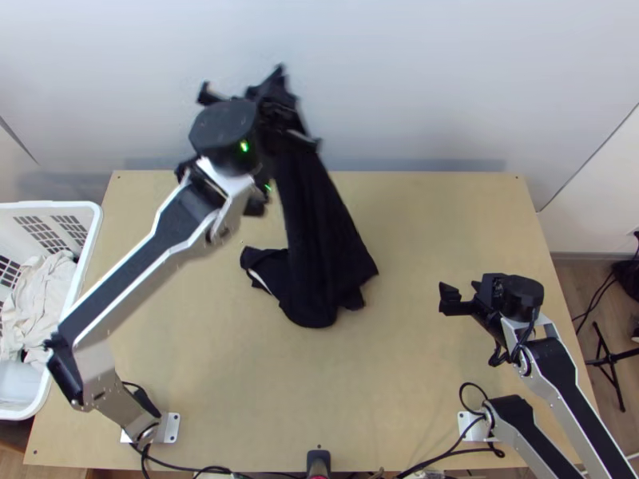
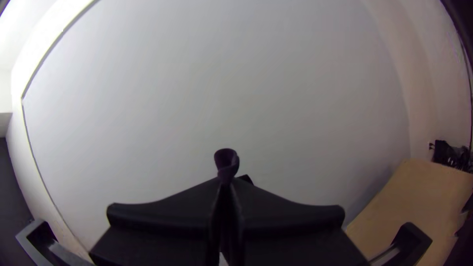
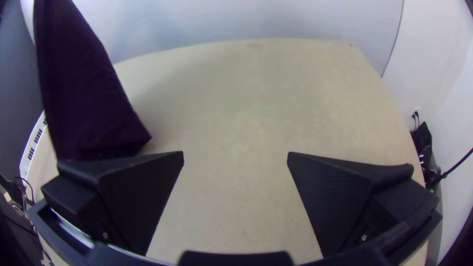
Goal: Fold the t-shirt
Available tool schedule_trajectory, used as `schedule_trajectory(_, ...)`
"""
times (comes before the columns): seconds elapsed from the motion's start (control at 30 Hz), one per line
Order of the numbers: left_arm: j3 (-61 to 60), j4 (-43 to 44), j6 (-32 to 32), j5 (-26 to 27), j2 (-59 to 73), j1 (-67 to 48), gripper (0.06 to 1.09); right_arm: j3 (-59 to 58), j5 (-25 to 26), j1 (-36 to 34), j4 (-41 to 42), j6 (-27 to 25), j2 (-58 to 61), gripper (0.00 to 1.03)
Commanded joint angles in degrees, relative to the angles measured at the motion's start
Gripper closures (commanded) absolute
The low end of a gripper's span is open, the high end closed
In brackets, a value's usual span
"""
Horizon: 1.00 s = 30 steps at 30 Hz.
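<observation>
Left gripper [image 1: 278,120]: closed, a pinch of the black t-shirt [image 1: 319,239] between its fingers. The t-shirt hangs in loose folds, lower end on the table [image 1: 431,231]. Right gripper [image 1: 462,294]: wide open, unloaded, well apart from the t-shirt.

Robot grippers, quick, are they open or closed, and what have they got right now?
Left gripper: jaws closed, holding the black t-shirt.
Right gripper: jaws open, holding nothing.

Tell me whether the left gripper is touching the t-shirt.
Touching. In the left wrist view, the left gripper pinches the dark t-shirt, a small curled bit of cloth sticking out between its fingers.
</observation>
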Motion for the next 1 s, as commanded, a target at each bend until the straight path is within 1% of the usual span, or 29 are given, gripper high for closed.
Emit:
schedule_trajectory(0.0, -18.62, 2.08, -8.96, 4.31, -2.37, 19.79, 1.05, -0.26, 0.02, 0.0, 0.97, -0.05, 0.36, 0.05)
schedule_trajectory(0.07, -22.84, 4.02, -9.84, 7.74, -3.24, 26.55, 1.05, -0.26, 0.02, 0.08, 1.06, 0.13, 0.45, 0.05)
schedule_trajectory(0.17, -26.09, 4.81, -10.9, 11.17, -3.6, 35.87, 1.05, -0.35, 0.02, 0.43, 1.32, 0.83, 0.8, 0.05)
schedule_trajectory(0.27, -30.75, 4.72, -11.69, 14.33, -4.65, 41.85, 1.05, -0.7, 0.02, 1.49, 2.46, 1.44, 2.03, 0.05)
schedule_trajectory(0.33, -34.97, 4.72, -12.3, 16.44, -5.7, 43.69, 1.05, -0.7, 0.02, 2.72, 3.6, 2.06, 3.61, 0.05)
schedule_trajectory(0.37, -37.17, 4.1, -13.62, 17.05, -6.67, 44.13, 0.92, -0.61, 0.02, 3.42, 4.13, 2.32, 4.31, 0.05)
schedule_trajectory(0.4, -39.63, 2.61, -16.08, 17.58, -7.81, 44.4, 0.59, -0.44, 0.02, 4.48, 4.57, 2.41, 5.1, 0.05)
schedule_trajectory(0.43, -41.74, 0.59, -17.4, 20.22, -9.4, 44.31, 0.15, -0.17, 0.02, 5.62, 4.75, 2.41, 5.89, 0.05)
schedule_trajectory(0.47, -43.85, -0.38, -18.37, 22.5, -11.24, 44.05, 0.1, 0.18, 0.02, 6.5, 4.84, 2.41, 6.77, 0.05)
schedule_trajectory(0.57, -48.59, -1.7, -20.21, 23.03, -15.81, 41.5, 0.1, 1.32, 0.02, 8.61, 4.75, 2.24, 9.15, 0.05)
schedule_trajectory(0.67, -49.73, -7.23, -21.88, 23.03, -18.98, 39.21, 0.1, 1.85, 0.02, 10.19, 4.13, 2.06, 10.55, 0.05)
schedule_trajectory(0.77, -51.05, -12.16, -25.14, 23.12, -22.93, 38.33, 0.1, 2.02, -0.33, 12.56, 3.52, 2.24, 10.82, 0.05)
schedule_trajectory(0.87, -54.48, -12.59, -25.31, 23.21, -28.03, 36.57, 0.1, 2.82, -2.0, 14.32, 3.87, 2.41, 13.1, 0.05)
schedule_trajectory(0.97, -57.03, -12.95, -25.22, 23.38, -31.63, 35.61, 0.1, 5.36, -2.88, 14.67, 5.54, 2.32, 18.55, 0.05)
